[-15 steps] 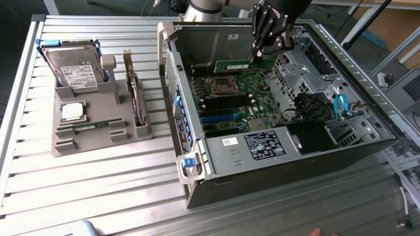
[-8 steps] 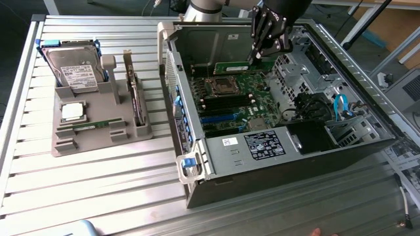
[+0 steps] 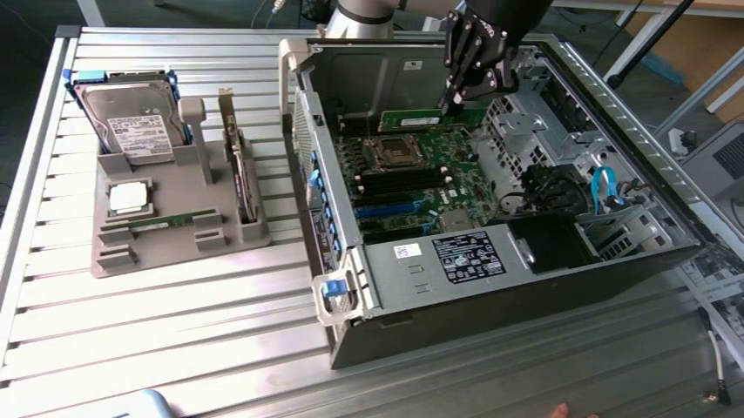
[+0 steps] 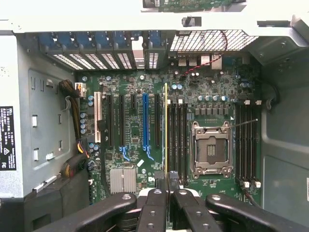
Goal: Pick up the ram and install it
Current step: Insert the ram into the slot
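The fingers (image 4: 182,203) are clamped nearly shut on the ram (image 3: 407,117), gripping its top edge. It hangs inside the open computer case (image 3: 465,287), just above the motherboard (image 3: 430,174) near the processor socket (image 4: 211,150).

You're looking down obliquely over the worktop (image 3: 174,331) in the exterior view; the wrist view is peering past the hand (image 4: 166,192), close into the case (image 3: 489,348), both sharing the motherboard (image 3: 424,174).

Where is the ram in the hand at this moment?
In the exterior view, the ram hangs from the shut hand inside the computer case, over the motherboard near the processor socket.
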You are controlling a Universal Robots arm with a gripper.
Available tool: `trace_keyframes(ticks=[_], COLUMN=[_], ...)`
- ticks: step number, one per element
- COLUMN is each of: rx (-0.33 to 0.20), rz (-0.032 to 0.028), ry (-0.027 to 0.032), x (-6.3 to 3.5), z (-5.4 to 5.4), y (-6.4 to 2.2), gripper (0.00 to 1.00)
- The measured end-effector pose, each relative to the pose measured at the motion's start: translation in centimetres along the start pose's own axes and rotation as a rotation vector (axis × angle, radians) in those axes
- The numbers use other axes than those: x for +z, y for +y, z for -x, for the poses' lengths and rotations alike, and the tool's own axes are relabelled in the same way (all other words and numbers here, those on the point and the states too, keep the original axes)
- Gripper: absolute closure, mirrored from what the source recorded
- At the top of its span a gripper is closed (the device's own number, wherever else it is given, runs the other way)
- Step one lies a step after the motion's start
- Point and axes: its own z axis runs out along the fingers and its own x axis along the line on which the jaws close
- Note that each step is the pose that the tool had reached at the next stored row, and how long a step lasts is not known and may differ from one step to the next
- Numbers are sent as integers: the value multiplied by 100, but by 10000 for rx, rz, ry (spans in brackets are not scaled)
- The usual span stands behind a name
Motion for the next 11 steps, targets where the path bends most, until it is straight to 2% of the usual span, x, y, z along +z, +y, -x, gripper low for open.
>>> trace_keyframes(ticks=[11], rx=[0], rz=[0], ry=[-1], x=[131], z=[-3], y=[-4], gripper=[88])
